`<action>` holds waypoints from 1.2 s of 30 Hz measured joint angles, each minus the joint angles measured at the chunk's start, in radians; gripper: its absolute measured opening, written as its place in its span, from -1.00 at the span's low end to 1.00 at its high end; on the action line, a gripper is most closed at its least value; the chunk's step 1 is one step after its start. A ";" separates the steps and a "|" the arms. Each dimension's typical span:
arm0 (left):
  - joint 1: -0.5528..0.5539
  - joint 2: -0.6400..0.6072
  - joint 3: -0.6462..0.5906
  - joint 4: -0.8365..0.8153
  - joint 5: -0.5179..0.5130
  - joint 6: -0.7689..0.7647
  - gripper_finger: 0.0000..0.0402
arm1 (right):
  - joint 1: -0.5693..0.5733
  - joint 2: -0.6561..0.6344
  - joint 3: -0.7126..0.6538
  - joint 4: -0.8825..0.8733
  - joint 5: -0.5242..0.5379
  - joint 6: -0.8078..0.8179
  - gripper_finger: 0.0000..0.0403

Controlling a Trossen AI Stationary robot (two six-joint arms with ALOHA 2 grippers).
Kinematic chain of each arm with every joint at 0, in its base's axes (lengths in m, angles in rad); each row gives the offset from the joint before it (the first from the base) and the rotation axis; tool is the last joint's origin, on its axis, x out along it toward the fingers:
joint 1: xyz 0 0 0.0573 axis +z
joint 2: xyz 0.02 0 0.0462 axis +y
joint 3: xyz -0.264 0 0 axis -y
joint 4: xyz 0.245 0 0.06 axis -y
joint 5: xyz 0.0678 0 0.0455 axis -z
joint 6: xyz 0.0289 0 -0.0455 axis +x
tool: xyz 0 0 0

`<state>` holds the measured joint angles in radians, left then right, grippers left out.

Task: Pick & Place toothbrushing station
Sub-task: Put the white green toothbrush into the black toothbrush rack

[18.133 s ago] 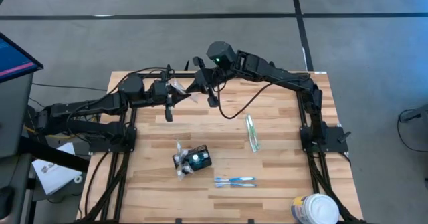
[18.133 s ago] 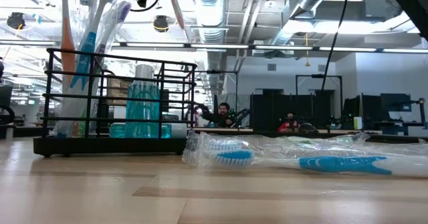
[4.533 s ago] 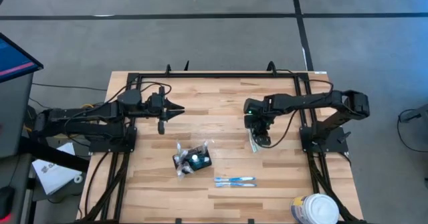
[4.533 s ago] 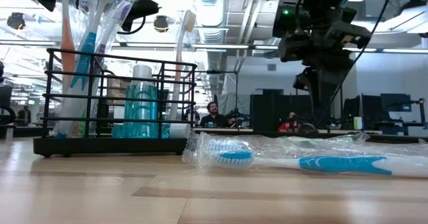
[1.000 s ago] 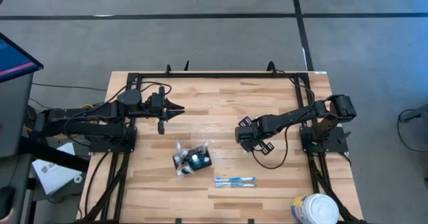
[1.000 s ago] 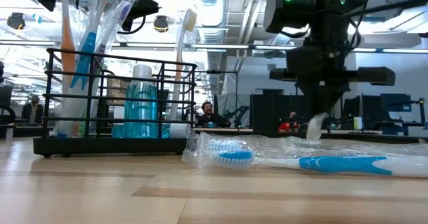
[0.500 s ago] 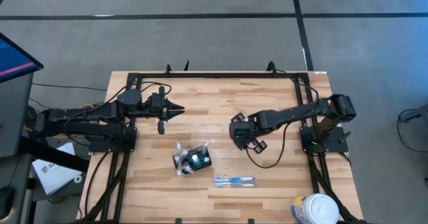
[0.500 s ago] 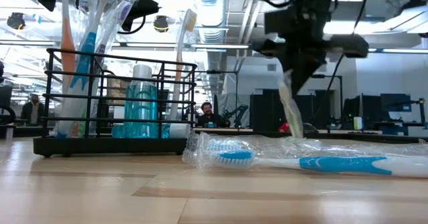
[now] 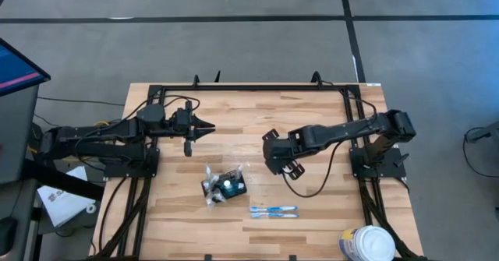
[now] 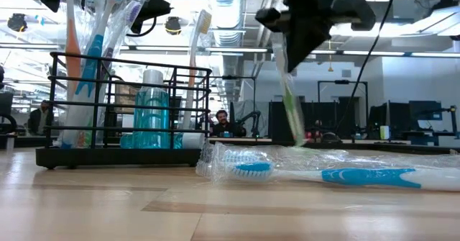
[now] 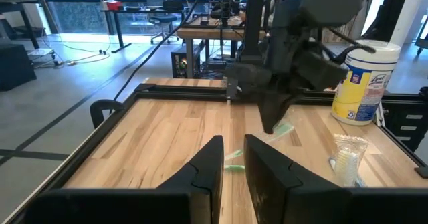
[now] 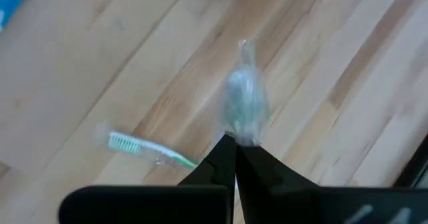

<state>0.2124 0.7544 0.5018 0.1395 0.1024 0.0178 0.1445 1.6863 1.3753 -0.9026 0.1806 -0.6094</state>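
The toothbrushing station (image 9: 226,185) is a small black wire holder standing on its base near the table's middle. In the low view the station (image 10: 129,104) holds several toothbrushes and a blue bottle. My right gripper (image 9: 277,156) hangs to the station's right, shut on a wrapped green toothbrush (image 10: 289,104). My left gripper (image 9: 204,127) waits at the far left, level, a narrow gap between its fingers (image 11: 210,164) and nothing in it. My right gripper (image 12: 234,154) pinches the top end of the toothbrush's clear wrapper (image 12: 239,136) between its two fingers, coming from above and slanting down. The toothbrush hangs tilted below the fingers, handle end (image 12: 120,142) lowest. I cannot tell whether that end clears the table.
Two blue toothbrushes in clear wrap (image 9: 273,211) lie near the front edge, below the station. A white round tub (image 9: 366,244) stands at the near right corner. A black frame rail (image 9: 257,87) runs along the table's far edge.
My right gripper has come down and gone toward the table's front edge, nearer the station, staying shut. The green toothbrush has come up off the table and now hangs tilted below the fingers.
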 joint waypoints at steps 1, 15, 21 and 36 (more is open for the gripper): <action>0.000 0.000 0.000 0.000 0.000 0.000 -0.74 | 0.003 0.000 0.008 0.001 0.000 0.000 -1.00; 0.000 0.000 0.000 0.000 0.000 0.000 -0.74 | 0.039 0.000 0.093 0.059 -0.044 0.061 -1.00; 0.000 0.000 0.000 0.000 0.000 0.000 -0.74 | 0.062 0.000 0.122 0.099 -0.086 0.061 -1.00; 0.000 0.000 0.000 0.000 0.000 0.000 -0.74 | 0.149 -0.001 0.227 0.242 -0.134 0.103 -1.00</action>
<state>0.2127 0.7544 0.5018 0.1392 0.1024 0.0177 0.2939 1.6855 1.6020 -0.6601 0.0467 -0.5061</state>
